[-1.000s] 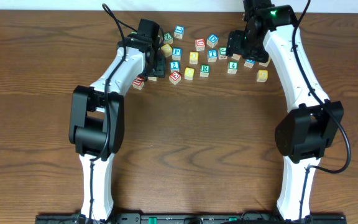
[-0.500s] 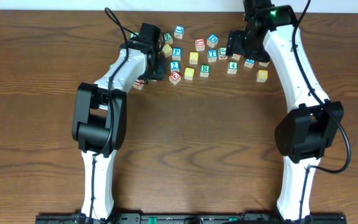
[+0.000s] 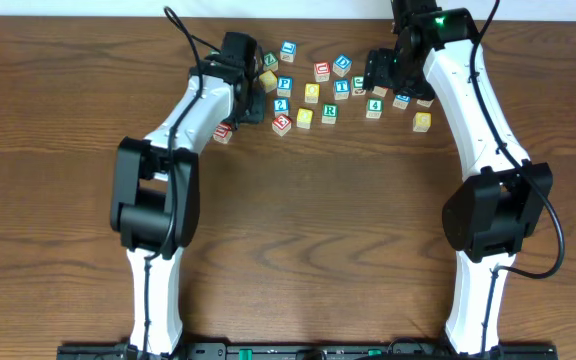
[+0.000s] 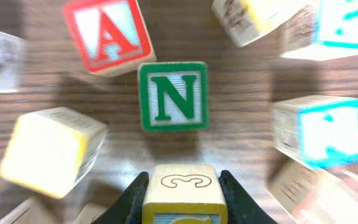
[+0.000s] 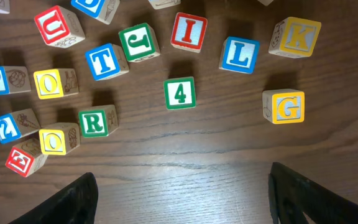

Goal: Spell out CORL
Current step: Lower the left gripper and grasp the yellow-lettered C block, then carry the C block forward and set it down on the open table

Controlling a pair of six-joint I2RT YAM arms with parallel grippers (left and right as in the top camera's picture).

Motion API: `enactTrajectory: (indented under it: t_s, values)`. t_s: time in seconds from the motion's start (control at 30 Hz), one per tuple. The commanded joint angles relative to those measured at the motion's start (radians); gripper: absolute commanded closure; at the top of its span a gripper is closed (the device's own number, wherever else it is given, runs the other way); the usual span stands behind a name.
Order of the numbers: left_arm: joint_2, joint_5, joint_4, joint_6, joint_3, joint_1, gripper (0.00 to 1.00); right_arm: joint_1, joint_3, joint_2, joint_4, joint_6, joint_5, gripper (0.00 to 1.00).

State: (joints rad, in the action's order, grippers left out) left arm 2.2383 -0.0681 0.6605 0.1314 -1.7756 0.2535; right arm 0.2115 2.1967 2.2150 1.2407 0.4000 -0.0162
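The left pincer (image 4: 183, 186) is closed against both sides of a pale-topped cube (image 4: 182, 198), near the green N cube (image 4: 173, 95) on the worktop (image 4: 241, 81). The right pincer (image 5: 182, 186) stands wide apart and holds nothing. Beyond it, the green R cube (image 5: 94, 121) lies to its left and the blue L cube (image 5: 239, 55) farther off to its right, both loose among other cubes.

Table (image 5: 229, 143): was dark grained wood, glossy under the right pincer (image 5: 182, 172).
Cube (image 4: 182, 200) in left pincer (image 4: 184, 178): was pale, matt wood.
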Motion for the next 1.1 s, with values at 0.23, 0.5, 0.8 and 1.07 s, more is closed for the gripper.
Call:
enactTrajectory:
  t_s: [0.23,0.5,0.8,1.07]
  values:
    - [-0.327,0.009,0.235,0.079,-0.011,0.002,0.76,0.000,0.013,-0.021,0.001,-0.013,-0.016,0.17]
    - [-0.348,0.009,0.454,0.129,0.022,0.059,0.76,0.000,0.013,-0.021,0.000,-0.016,-0.031,0.16]
    - [-0.347,0.009,0.312,0.224,0.261,0.190,0.76,0.000,0.013,-0.021,-0.002,-0.016,-0.031,0.16]
    - [-0.347,0.010,0.090,0.250,0.380,0.238,0.76,0.000,0.013,-0.021,-0.002,-0.016,-0.031,0.16]
